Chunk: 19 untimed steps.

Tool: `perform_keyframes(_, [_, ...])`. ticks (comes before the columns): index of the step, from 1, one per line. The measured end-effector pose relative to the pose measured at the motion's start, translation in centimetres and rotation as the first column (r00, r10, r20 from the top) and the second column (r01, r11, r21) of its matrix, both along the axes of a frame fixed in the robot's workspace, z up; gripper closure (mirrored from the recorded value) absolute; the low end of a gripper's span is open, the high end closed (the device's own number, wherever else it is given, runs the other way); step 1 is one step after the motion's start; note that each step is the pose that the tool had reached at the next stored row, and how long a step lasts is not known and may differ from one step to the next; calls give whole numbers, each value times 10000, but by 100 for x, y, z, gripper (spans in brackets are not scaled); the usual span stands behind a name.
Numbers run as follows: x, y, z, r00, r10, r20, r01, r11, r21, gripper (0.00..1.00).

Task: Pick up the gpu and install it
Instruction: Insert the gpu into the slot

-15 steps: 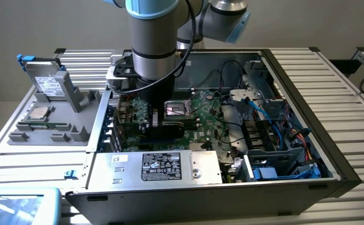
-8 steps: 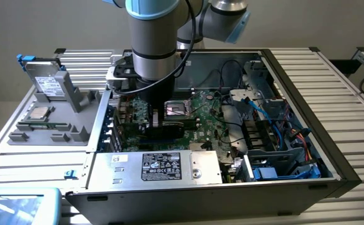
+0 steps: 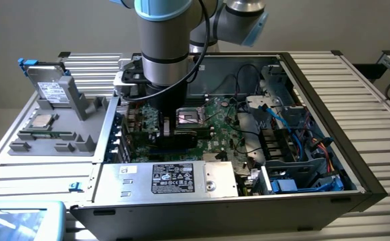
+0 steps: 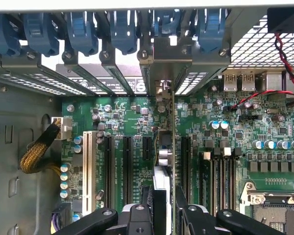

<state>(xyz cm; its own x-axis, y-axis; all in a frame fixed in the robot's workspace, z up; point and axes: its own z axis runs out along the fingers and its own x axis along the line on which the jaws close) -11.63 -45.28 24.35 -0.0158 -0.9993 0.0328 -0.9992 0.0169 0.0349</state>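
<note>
The gpu [image 4: 165,161], 1 green card seen edge-on in the wrist view, stands upright betw. the 2 black fingers [image 4: 137,215] of the gripper [image 4: 161,210], which are clamped on its sides. Its far end, w/ silver bracket [image 4: 162,90], reaches the rear slot openings of the case. Its lower edge is down among the black expansion slots of the motherboard [image 4: 225,132]; whether fully seated cannot be told.

Flanking the fingers: 3 black slots and 1 white slot [image 4: 87,169] to one side, 4 memory slots [image 4: 218,171] to the other. Beyond the card's far end, a row of blue retention clips [image 4: 122,32], at least 6.

Ext. view: the gripper [image 3: 163,131] reaches down into the open pc case [image 3: 356,165], over the motherboard. 1 CPU socket [image 3: 191,118] lies just beside it. 1 power supply [image 3: 168,178] w/ black label sits nearer the camera. Outside the case, at the exterior view's left, 1 grey fixture [image 3: 54,135] carries 1 drive [image 3: 47,85], upright, and 1 CPU [image 3: 42,120], flat.
</note>
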Motion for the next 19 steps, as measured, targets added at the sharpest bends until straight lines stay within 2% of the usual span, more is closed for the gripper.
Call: perform_keyframes(19, [5,1,-21,10000,-42,2,42,10000,24,72])
